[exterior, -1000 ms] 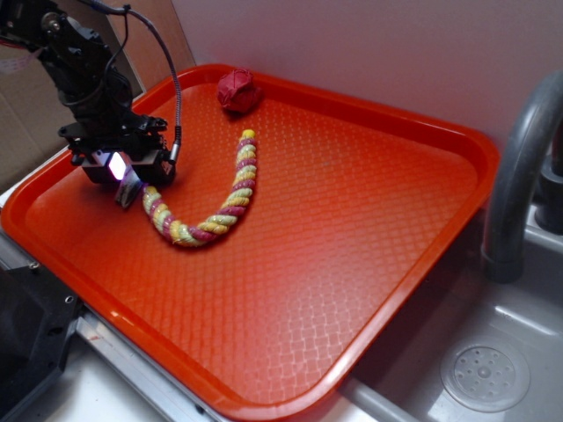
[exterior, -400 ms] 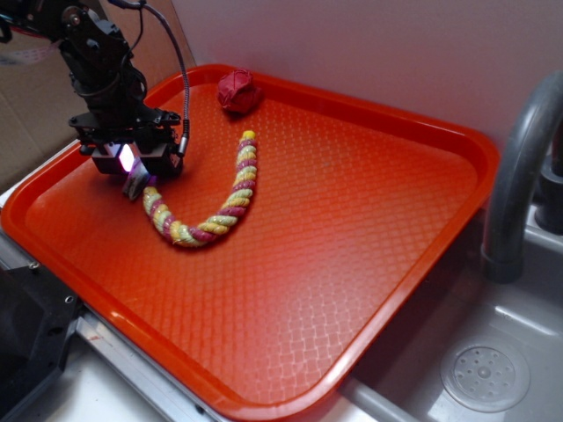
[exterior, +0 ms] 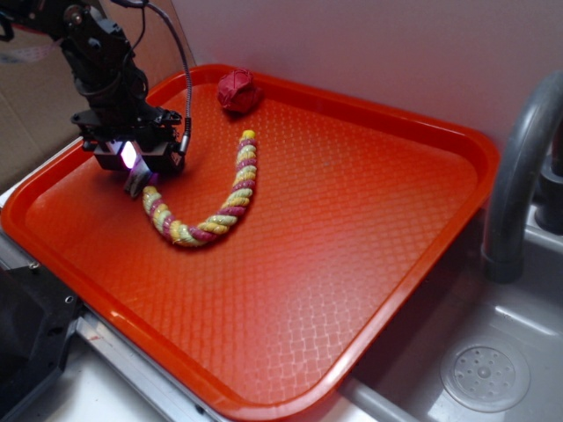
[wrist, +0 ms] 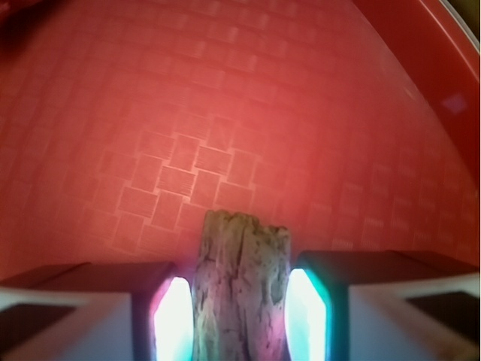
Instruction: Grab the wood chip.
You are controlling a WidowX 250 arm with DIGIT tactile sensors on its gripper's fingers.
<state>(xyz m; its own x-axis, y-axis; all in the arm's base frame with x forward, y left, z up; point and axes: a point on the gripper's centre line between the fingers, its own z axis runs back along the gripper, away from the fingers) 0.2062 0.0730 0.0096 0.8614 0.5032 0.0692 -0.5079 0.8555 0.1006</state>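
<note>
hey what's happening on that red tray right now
A black robot arm's gripper is shut on a small rough brown-grey wood chip; in the wrist view the chip sits squarely between the two jaws. It hangs over the left part of the orange-red plastic tray, close to one end of the yellow-and-pink twisted rope. A dark red wrinkly ball sits near the tray's far edge, untouched. Whether the chip is clear of the tray surface cannot be told for sure.

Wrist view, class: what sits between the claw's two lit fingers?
The wood chip fills the gap between the fingers, clamped by the claw above the bare tray.
</note>
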